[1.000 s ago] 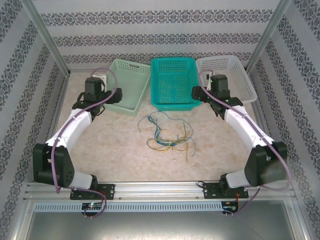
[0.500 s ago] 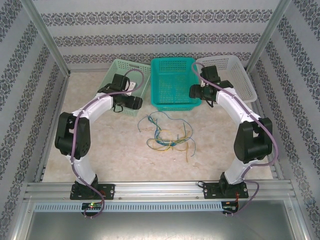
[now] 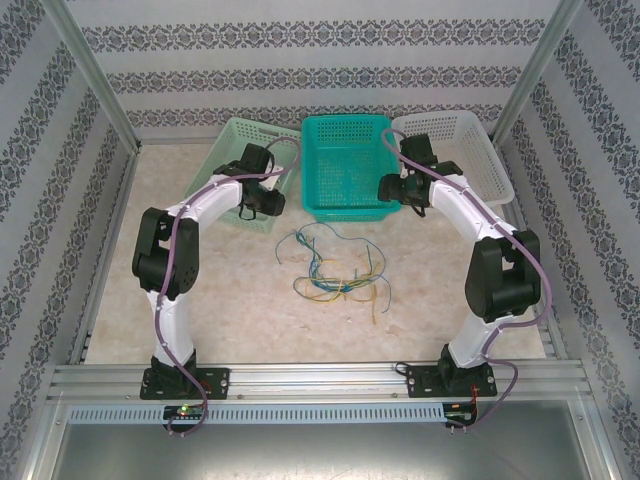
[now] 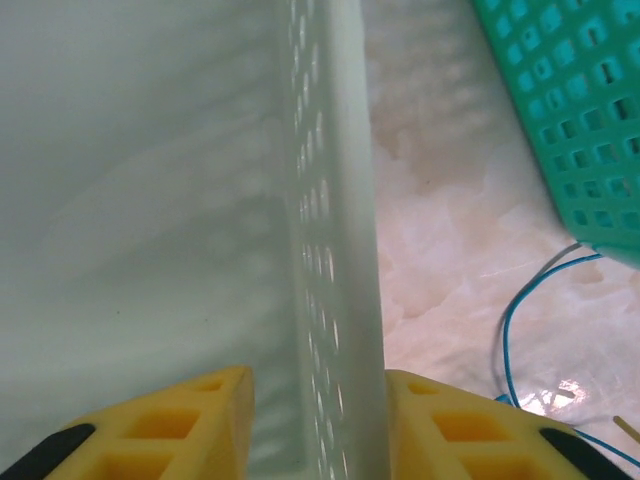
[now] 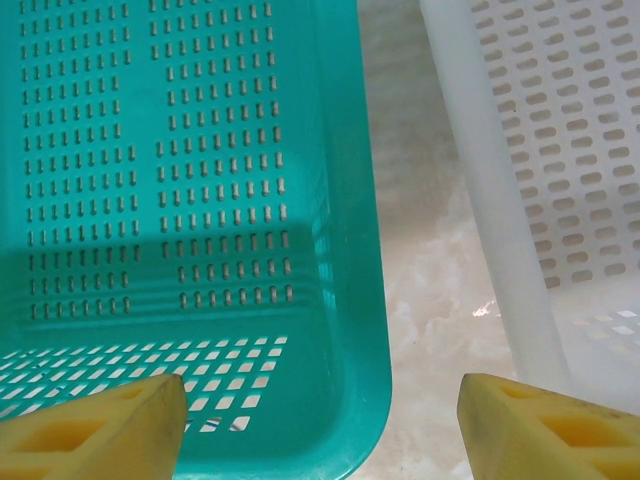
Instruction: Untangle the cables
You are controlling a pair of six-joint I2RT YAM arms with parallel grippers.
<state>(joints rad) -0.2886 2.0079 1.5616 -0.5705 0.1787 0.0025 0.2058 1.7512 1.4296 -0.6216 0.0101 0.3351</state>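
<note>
Straddling the pale green basket (image 4: pixel 335 250) wall are the left fingers (image 4: pixel 170 430); grip cannot be told. The right fingers (image 5: pixel 90 430) are hanging released over the teal basket (image 5: pixel 200 150). The cables (image 3: pixel 335 270) are lying tangled at surface (image 3: pixel 450 300) centre.

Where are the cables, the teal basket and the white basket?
cables (image 3: pixel 335 272), top view, middle of the tangle.
teal basket (image 3: pixel 345 160), top view, its bare floor.
white basket (image 3: pixel 485 150), top view, its bare floor.

In the cables (image 3: pixel 335 268) the crossings are too small to trace; the blue cable (image 4: pixel 506 340) is cut off at the edge.
</note>
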